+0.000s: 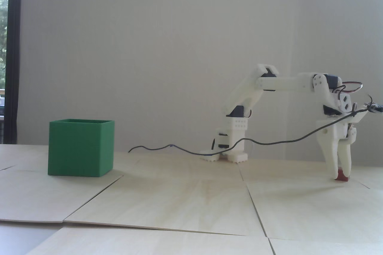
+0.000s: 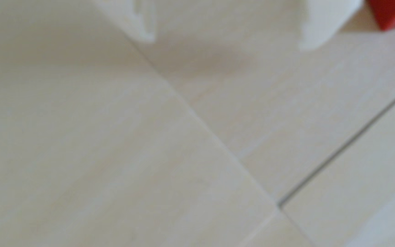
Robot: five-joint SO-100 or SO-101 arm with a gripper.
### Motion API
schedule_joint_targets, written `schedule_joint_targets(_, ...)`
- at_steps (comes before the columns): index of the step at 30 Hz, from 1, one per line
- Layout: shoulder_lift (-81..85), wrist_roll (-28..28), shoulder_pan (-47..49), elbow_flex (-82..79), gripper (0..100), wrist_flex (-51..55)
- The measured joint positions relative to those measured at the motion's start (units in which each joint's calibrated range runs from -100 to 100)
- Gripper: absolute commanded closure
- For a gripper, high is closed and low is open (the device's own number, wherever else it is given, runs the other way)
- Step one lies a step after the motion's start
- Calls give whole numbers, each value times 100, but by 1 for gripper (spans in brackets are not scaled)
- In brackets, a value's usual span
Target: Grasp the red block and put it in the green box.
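Matte green box [image 1: 80, 148]; matte red block [image 1: 341, 175]; smooth white plastic fingers [image 1: 344, 159]; pale wood-grain table [image 1: 185, 201]

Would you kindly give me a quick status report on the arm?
Gripper down at table, fingertips apart. Red block at the fingertips, outside them in wrist view, not gripped. Green box far left, path clear.

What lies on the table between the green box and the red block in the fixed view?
Between the green box and the red block, the arm's base stands, with a thin dark cable trailing past.

dark-red block [image 1: 341, 175], green box [image 1: 80, 152], white end effector [image 1: 339, 174]
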State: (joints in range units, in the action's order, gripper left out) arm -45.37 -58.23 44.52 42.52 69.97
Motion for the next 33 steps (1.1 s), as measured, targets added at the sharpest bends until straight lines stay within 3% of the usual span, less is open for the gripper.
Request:
schedule_joint_targets(12,0,0,229,0,79,-25)
schedule_joint_targets(21,0,0,611,0,80,1082)
schedule_joint_targets(33,0,0,611,0,80,1198)
